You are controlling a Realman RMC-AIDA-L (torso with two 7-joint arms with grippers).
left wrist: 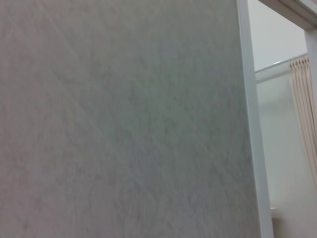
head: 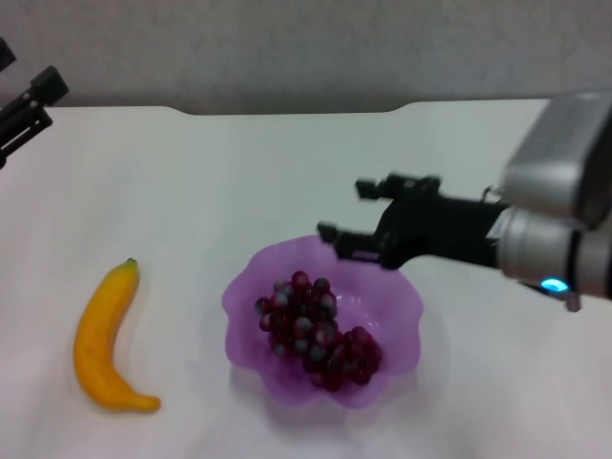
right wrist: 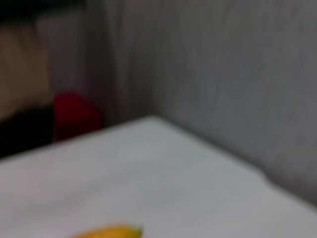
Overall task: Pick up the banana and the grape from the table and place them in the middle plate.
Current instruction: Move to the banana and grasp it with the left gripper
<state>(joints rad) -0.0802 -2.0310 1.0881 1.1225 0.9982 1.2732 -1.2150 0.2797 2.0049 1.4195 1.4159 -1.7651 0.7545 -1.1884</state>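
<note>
One fruit remains outside the middle plate (head: 251,287): the banana (head: 103,337) lies on the table (head: 239,182) well to the plate's left. The grape (head: 316,330) already sits inside the plate. The right gripper (head: 349,212) hovers well above the plate's rim, fingers spread and empty; dropping carelessly, it could clip that wavy rim and shove the plate. The left gripper (head: 29,110) is parked far beyond the banana, open and empty
</note>
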